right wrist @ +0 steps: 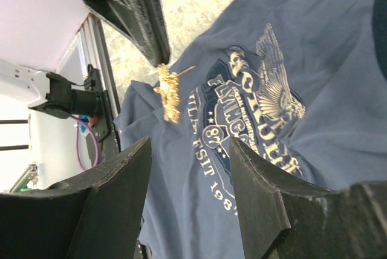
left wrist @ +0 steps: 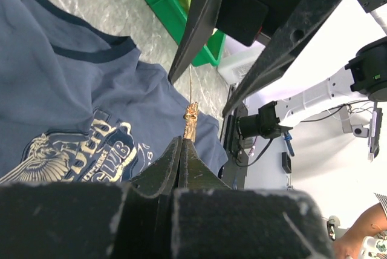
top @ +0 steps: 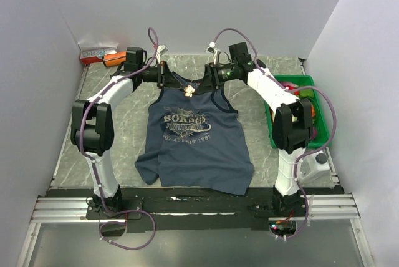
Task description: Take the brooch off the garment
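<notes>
The garment (top: 193, 139), a navy tank top with a pale chest print, lies flat in the middle of the table. It also shows in the left wrist view (left wrist: 66, 95) and the right wrist view (right wrist: 284, 89). My left gripper (top: 181, 86) is over the neckline. In the left wrist view it (left wrist: 181, 141) is shut on the brooch (left wrist: 191, 118), a tiny gold ornament. The brooch (right wrist: 169, 93) is held above the fabric, its thin pin bare. It shows as a gold speck (top: 188, 91) from above. My right gripper (right wrist: 188, 144) is open and empty, facing the brooch from the right (top: 204, 82).
A green bin (top: 272, 117) with red and green items stands at the right edge; its wall shows in the left wrist view (left wrist: 154, 2). An orange cylinder (top: 113, 59) and a small carton (top: 96, 51) lie at the back left. White walls enclose the table.
</notes>
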Controlling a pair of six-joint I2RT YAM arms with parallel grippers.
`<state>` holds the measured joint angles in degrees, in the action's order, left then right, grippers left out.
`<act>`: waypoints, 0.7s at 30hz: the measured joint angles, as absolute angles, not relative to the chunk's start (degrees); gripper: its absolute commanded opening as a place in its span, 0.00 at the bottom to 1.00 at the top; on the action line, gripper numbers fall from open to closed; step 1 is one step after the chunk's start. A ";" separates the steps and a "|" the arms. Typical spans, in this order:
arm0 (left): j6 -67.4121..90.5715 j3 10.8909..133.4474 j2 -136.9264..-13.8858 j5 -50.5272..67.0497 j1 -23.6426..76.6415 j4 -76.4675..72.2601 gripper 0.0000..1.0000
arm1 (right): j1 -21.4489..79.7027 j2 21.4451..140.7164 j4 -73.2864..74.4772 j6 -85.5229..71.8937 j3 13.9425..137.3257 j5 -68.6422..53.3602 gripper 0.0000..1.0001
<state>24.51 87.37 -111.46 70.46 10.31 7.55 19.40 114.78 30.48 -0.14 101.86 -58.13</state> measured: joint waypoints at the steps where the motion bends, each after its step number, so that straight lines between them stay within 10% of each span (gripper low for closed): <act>1: 24.86 87.37 -111.46 70.65 10.33 7.03 0.01 | 19.59 114.78 30.24 -0.27 101.86 -58.26 0.59; 21: 28.16 87.37 -111.46 71.24 10.59 3.55 0.01 | 20.75 117.97 27.42 -2.26 102.43 -61.17 0.40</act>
